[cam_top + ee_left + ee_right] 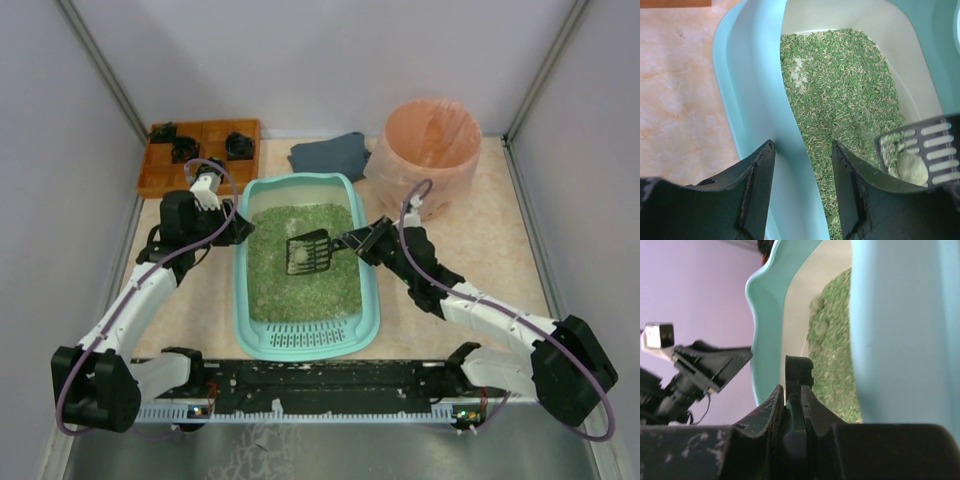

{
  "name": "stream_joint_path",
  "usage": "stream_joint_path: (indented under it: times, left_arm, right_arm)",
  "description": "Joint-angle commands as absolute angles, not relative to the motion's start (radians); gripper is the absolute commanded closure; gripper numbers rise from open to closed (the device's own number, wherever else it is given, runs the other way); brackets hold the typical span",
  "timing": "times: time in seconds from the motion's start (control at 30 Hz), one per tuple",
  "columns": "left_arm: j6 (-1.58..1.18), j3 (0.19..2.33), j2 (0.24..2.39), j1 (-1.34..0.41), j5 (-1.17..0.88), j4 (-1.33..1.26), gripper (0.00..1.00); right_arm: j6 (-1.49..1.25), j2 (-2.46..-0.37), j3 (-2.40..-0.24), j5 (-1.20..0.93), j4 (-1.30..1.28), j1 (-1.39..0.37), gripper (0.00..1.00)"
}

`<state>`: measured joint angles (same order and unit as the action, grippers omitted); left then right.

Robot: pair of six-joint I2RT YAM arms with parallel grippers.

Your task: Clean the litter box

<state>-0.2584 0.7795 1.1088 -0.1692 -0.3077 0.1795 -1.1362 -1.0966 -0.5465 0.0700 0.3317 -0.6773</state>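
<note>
One litter box (241,290), light teal and filled with green litter (300,290), lies lengthwise at the table's centre between two arms. The left gripper (238,228) stands partly open, its fingers astride the box's left wall. The right gripper (362,240) is clamped tight on the handle of one black slotted scoop (310,252), which carries one pale clump (296,256). Behind the box are one bin (400,180) lined in pink, one dark folded cloth (330,155), and one wooden tray (210,130) with four black pieces. The table (480,240) is beige and marbled. The walls (300,50) are plain pale grey.
</note>
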Motion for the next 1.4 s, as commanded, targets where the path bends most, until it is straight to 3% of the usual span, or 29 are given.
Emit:
stream_joint_path:
  times: [0.0, 0.13, 0.27, 0.33, 0.43, 0.6, 0.73, 0.87, 1.03, 1.17, 1.37]
  left_arm:
    - [-0.264, 0.781, 1.108, -0.164, -0.325, 0.155, 0.45]
    - [-0.264, 0.778, 1.105, -0.164, -0.326, 0.156, 0.45]
    - [-0.268, 0.781, 1.113, -0.164, -0.332, 0.150, 0.45]
    - [-0.266, 0.787, 1.119, -0.164, -0.335, 0.156, 0.46]
    - [-0.264, 0.786, 1.113, -0.164, -0.326, 0.167, 0.46]
    - [-0.267, 0.781, 1.116, -0.164, -0.335, 0.148, 0.46]
    - [-0.265, 0.794, 1.125, -0.163, -0.333, 0.168, 0.46]
    - [-0.268, 0.782, 1.120, -0.163, -0.339, 0.155, 0.46]
    - [-0.264, 0.794, 1.127, -0.163, -0.329, 0.174, 0.46]
    - [-0.263, 0.777, 1.118, -0.163, -0.324, 0.160, 0.46]
    - [-0.257, 0.788, 1.128, -0.163, -0.310, 0.182, 0.46]
  right_arm:
    - [-1.177, -1.087, -0.523, -0.048, 0.481, -0.661, 1.00]
    - [-1.302, -1.044, -0.423, -0.026, 0.548, -0.589, 1.00]
    - [-1.284, -1.139, -0.477, -0.196, 0.647, -0.597, 1.00]
    - [-1.315, -1.122, -0.430, -0.135, 0.695, -0.587, 1.00]
    - [-1.360, -1.083, -0.383, -0.061, 0.658, -0.560, 1.00]
    - [-1.264, -1.123, -0.484, -0.175, 0.643, -0.603, 1.00]
    - [-1.325, -1.053, -0.412, -0.066, 0.596, -0.547, 1.00]
    - [-1.290, -1.116, -0.477, -0.181, 0.652, -0.573, 1.00]
    - [-1.366, -1.109, -0.427, -0.088, 0.610, -0.563, 1.00]
    - [-1.314, -1.191, -0.511, -0.203, 0.683, -0.594, 1.00]
    - [-1.305, -1.129, -0.518, -0.091, 0.561, -0.586, 1.00]
